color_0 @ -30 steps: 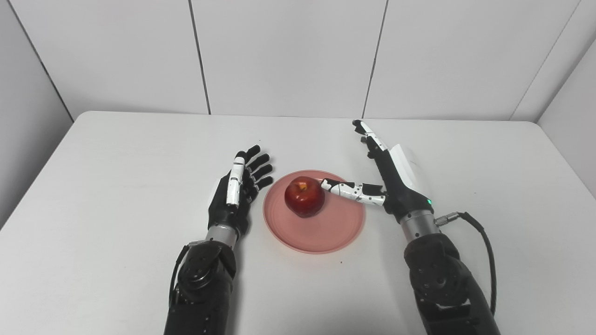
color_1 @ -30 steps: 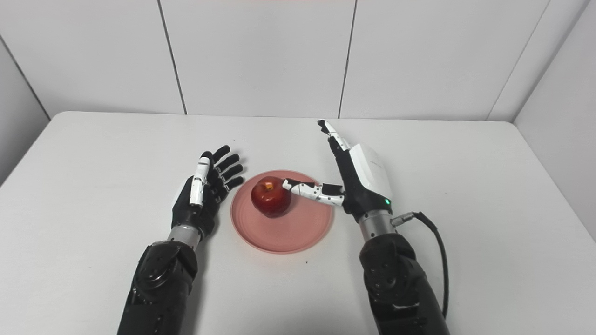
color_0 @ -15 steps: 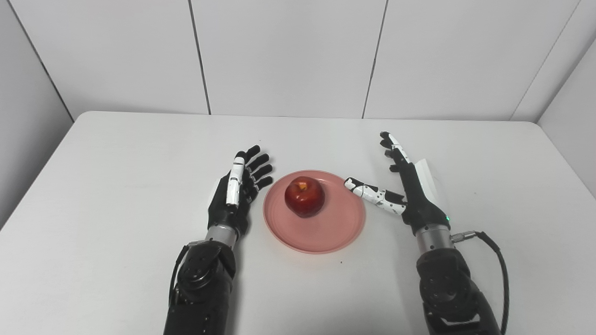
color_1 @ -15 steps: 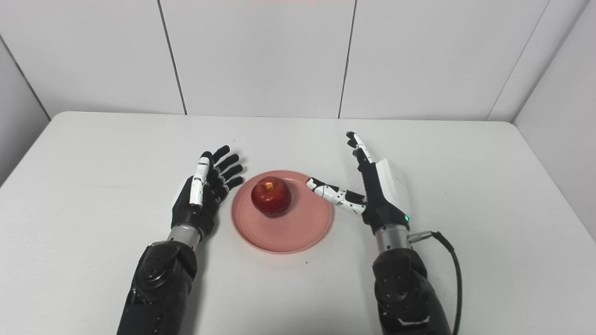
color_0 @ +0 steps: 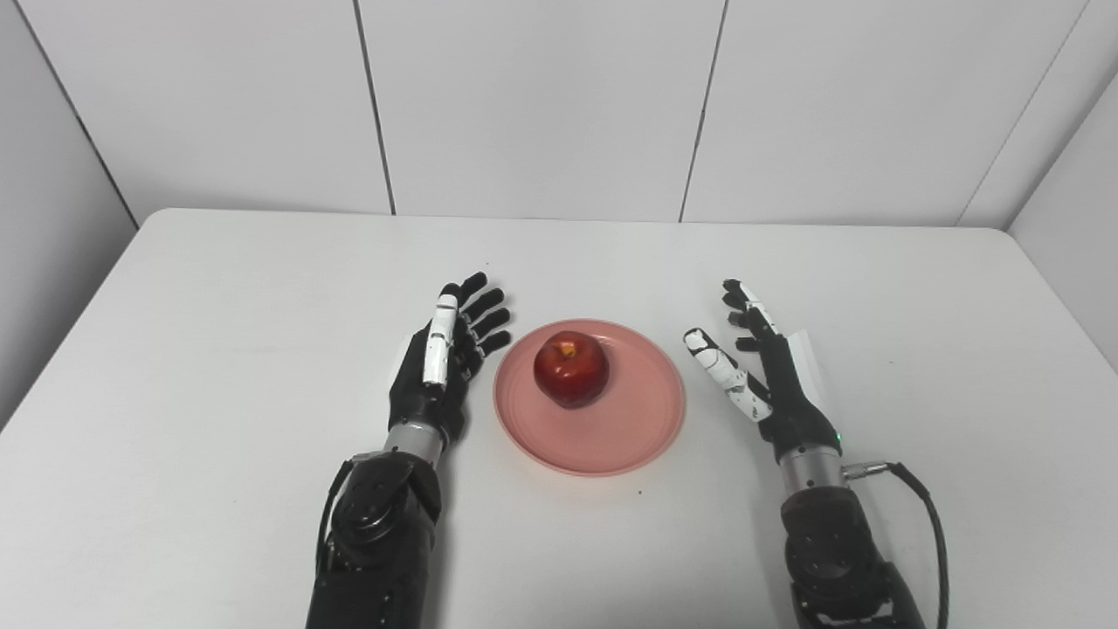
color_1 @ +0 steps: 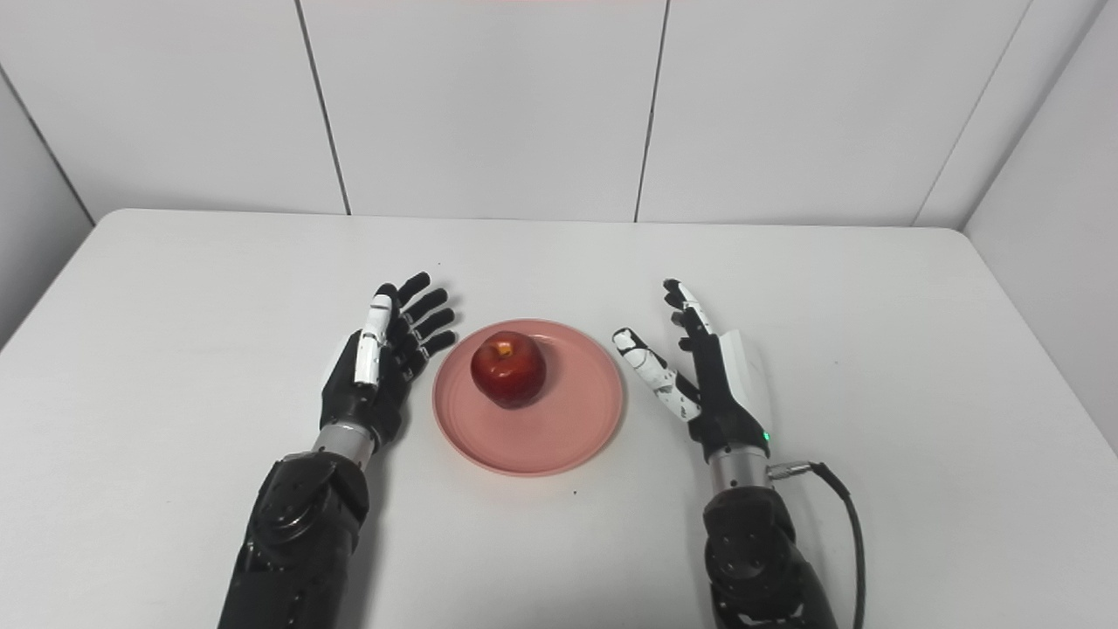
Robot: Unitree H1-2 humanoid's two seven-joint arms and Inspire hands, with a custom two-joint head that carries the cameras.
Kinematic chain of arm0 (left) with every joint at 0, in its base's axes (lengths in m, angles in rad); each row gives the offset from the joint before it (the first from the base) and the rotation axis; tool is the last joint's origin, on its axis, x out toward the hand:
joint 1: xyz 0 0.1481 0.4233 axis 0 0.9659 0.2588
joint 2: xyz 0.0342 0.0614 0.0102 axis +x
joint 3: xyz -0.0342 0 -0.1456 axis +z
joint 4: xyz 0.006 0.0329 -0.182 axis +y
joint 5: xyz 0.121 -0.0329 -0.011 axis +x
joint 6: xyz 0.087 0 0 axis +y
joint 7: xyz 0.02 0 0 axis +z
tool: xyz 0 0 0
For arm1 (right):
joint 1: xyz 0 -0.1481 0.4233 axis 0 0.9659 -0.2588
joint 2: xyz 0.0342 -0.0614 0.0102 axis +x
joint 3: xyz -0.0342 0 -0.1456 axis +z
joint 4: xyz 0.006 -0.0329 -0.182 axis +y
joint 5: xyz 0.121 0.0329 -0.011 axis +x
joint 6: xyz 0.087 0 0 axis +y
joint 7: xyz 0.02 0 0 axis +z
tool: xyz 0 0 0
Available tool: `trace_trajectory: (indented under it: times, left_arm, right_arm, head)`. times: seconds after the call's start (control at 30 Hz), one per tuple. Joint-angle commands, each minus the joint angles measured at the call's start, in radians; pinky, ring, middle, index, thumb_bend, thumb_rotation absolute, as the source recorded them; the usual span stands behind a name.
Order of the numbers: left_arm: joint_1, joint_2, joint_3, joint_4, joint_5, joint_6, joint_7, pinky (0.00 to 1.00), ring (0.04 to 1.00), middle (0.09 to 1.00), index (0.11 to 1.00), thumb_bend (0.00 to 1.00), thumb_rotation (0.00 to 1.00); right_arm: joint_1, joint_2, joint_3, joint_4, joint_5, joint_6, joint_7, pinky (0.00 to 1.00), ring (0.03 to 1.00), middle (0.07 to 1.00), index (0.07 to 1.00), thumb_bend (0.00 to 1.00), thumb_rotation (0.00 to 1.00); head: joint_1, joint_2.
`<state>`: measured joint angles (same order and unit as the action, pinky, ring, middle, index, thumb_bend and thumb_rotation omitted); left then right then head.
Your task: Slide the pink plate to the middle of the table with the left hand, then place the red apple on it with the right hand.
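Note:
A pink plate [color_0: 611, 437] lies in the middle of the white table. A red apple [color_0: 571, 369] stands upright near its middle, slightly to the back left, stem up. My left hand [color_0: 445, 358] rests on the table just left of the plate, fingers apart and empty, not touching the plate. My right hand [color_0: 769, 376] is to the right of the plate, open with fingers spread and thumb pointing toward the plate, clear of its rim and of the apple. Both also show in the right eye view: the left hand [color_1: 380, 354] and the right hand [color_1: 707, 376].
The white table [color_0: 218, 306] is backed by white wall panels. A black cable [color_0: 926, 515] runs from my right wrist along the table's right front. A small dark speck [color_0: 640, 492] lies in front of the plate.
My right hand has let go of the apple and drawn back to the right and toward me, off the plate. The apple, plate and left hand have not moved.

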<state>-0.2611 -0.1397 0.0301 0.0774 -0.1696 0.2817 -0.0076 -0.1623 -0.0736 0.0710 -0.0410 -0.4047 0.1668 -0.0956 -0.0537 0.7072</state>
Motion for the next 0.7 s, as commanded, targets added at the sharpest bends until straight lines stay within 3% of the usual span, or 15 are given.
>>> trace_trajectory:
  times: [0.0, 0.13, 0.53, 0.67]
  left_arm:
    - [-0.01, 0.0, 0.004, -0.016, -0.005, 0.011, 0.005, 0.81, 0.829, 0.84, 0.832, 0.38, 1.0]
    - [-0.009, 0.001, 0.007, -0.02, -0.009, 0.012, 0.002, 0.81, 0.831, 0.843, 0.832, 0.37, 1.0]
    - [-0.003, 0.022, 0.012, -0.032, -0.013, 0.005, -0.014, 0.82, 0.842, 0.853, 0.844, 0.4, 1.0]
    - [0.001, 0.032, 0.006, -0.035, -0.007, -0.009, -0.023, 0.82, 0.845, 0.859, 0.849, 0.4, 1.0]
  right_arm:
    - [-0.023, 0.024, -0.028, -0.007, 0.092, -0.072, -0.003, 0.8, 0.863, 0.884, 0.892, 0.84, 1.0]
    - [-0.032, 0.044, -0.055, 0.004, 0.17, -0.051, 0.006, 0.82, 0.879, 0.899, 0.901, 0.79, 1.0]
    - [-0.038, 0.062, -0.063, 0.001, 0.236, -0.006, 0.012, 0.87, 0.891, 0.918, 0.922, 0.72, 1.0]
    - [-0.044, 0.064, -0.077, -0.002, 0.292, -0.001, 0.03, 0.92, 0.915, 0.936, 0.939, 0.6, 1.0]
  head:
    - [0.0, 0.001]
    - [-0.001, 0.0]
    - [0.014, -0.005]
    - [0.014, -0.006]
